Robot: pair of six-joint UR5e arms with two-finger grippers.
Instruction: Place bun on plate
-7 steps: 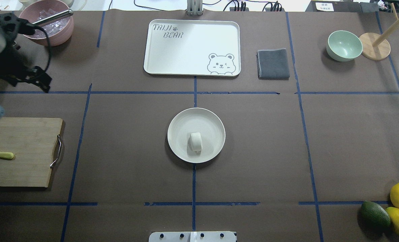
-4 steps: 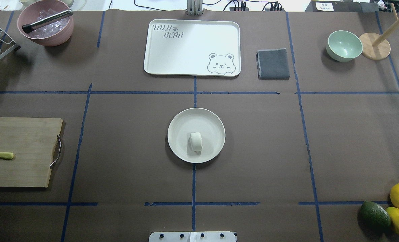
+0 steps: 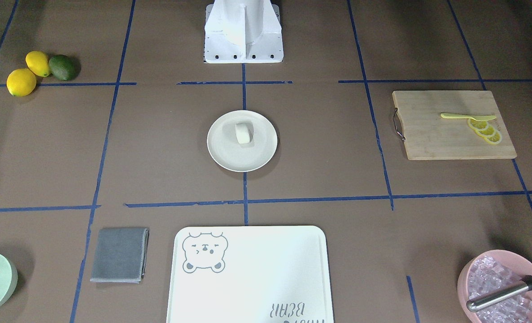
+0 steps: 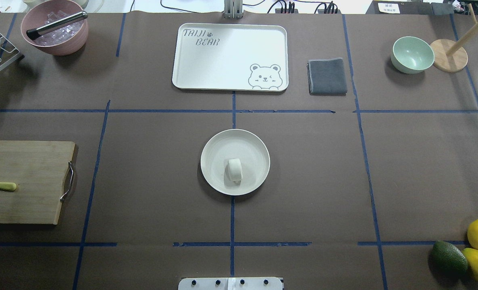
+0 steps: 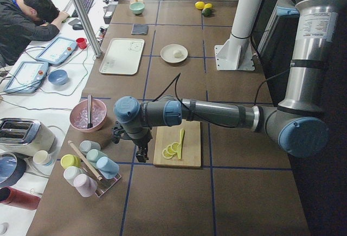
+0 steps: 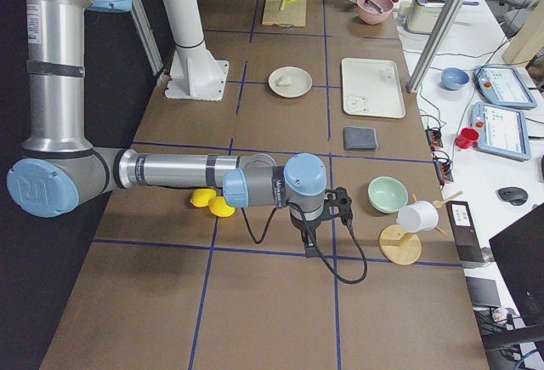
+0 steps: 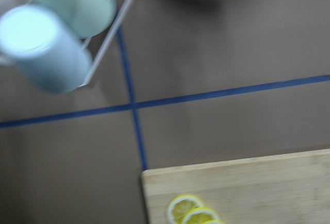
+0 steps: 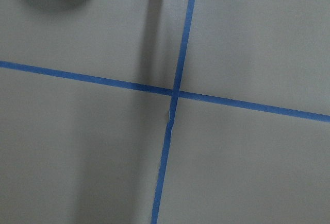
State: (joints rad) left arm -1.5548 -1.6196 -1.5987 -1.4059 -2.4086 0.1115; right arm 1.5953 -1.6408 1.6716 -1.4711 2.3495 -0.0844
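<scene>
Both left fingers [image 5: 142, 155] and right fingers [image 6: 308, 245] hang far from bun [image 4: 234, 169] on plate [image 4: 219, 145].

On the white tray [image 4: 231, 52] I can read the grey printed words "TAIJI BEAR". In the overhead view they stand in two lines in its far left corner, with a small paw mark after "TAIJI". A winking bear face is drawn in the opposite corner. In the front-facing view the same print is upside down at the lower edge, and there I read only "BEAR" fully. The blue joint cap [image 6: 36, 188] of the right arm carries a pale "UR" mark. A white label [image 4: 388, 7] behind the table has dark print, too small for me to read.
</scene>
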